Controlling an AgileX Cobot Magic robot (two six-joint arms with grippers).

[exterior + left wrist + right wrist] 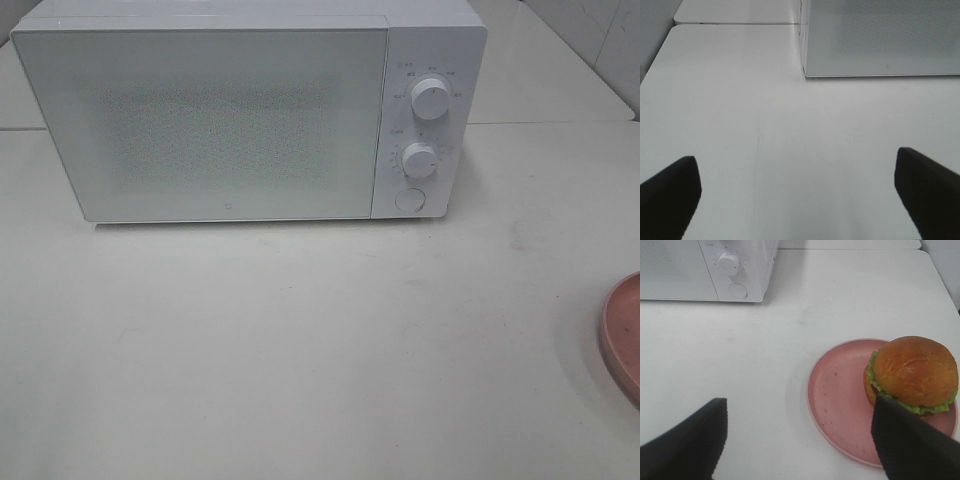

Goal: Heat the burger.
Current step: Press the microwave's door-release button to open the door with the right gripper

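Golden-bun burger (914, 371) sits on round pink plate (622, 340) at overhead frame's right edge; left gripper (796, 165) and right gripper (800, 407) both gape, empty.

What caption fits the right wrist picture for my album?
Burger on a pink plate, right tool open near it, white microwave beyond.

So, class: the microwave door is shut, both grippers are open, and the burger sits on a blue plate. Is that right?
One thing is wrong: the plate under the burger is pink, not blue, as the right wrist view shows. The microwave door is shut, and the left gripper and right gripper are open.
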